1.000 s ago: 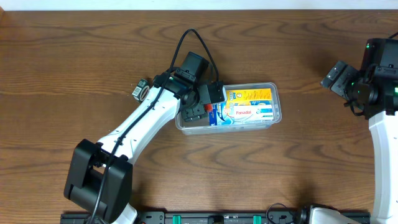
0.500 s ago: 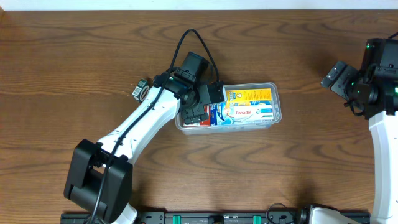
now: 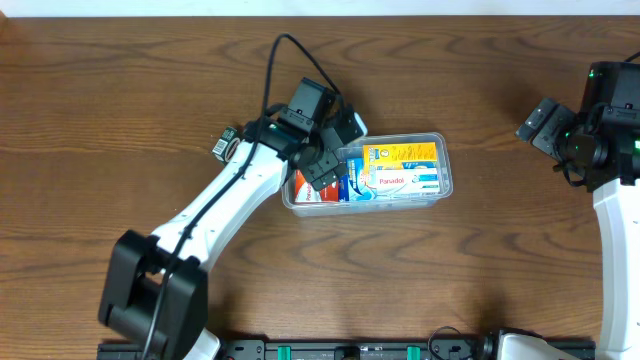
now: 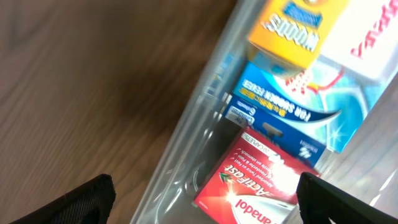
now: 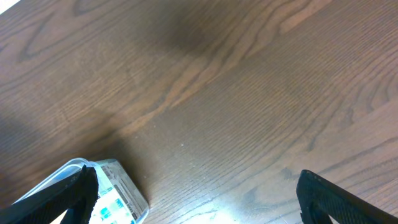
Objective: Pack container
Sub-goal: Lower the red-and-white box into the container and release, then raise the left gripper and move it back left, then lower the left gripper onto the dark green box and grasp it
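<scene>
Left fingers [image 4: 81,202], spread and empty, hover over the container's [image 4: 186,143] left end above a red box [image 4: 261,180]; right fingers [image 5: 62,199], also spread, hover well apart over open tabletop [image 3: 450,280].

The white-shelled left arm [image 3: 225,200] has black joints, a thin black cable [image 3: 272,70] and a black left gripper [image 3: 337,150]; the white right arm [image 3: 612,225] shows a green light [image 3: 592,72].
</scene>
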Tool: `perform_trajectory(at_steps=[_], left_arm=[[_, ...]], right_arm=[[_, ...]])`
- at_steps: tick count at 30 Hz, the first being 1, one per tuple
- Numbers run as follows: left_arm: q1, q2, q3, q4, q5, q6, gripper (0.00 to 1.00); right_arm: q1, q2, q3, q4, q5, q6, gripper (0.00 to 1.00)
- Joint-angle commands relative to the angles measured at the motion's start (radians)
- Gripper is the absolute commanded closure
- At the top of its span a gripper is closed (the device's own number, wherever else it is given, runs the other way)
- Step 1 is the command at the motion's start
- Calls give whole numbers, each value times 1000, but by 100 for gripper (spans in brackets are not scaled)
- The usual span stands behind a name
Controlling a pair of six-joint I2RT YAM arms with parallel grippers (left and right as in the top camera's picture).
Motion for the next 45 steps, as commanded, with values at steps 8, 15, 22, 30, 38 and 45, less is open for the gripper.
perform_trajectory(at_steps=[8,15,22,30,38,45], left_arm=[[198,-154,37,-16,-156,-291,5],[385,-78,37,-36,-156,-304,5],[455,19,37,-37,-156,-224,5],[455,109,36,-69,-156,-150,5],[455,169,35,-75,-156,-143,14],[455,172,34,-74,-156,-143,38]], right_arm=[[-4,2,4,-1,6,14,1],[-4,2,4,-1,6,14,1],[-4,2,4,-1,6,14,1],[-4,2,4,-1,6,14,1],[-4,2,4,-1,6,14,1],[-4,2,4,-1,6,14,1]])
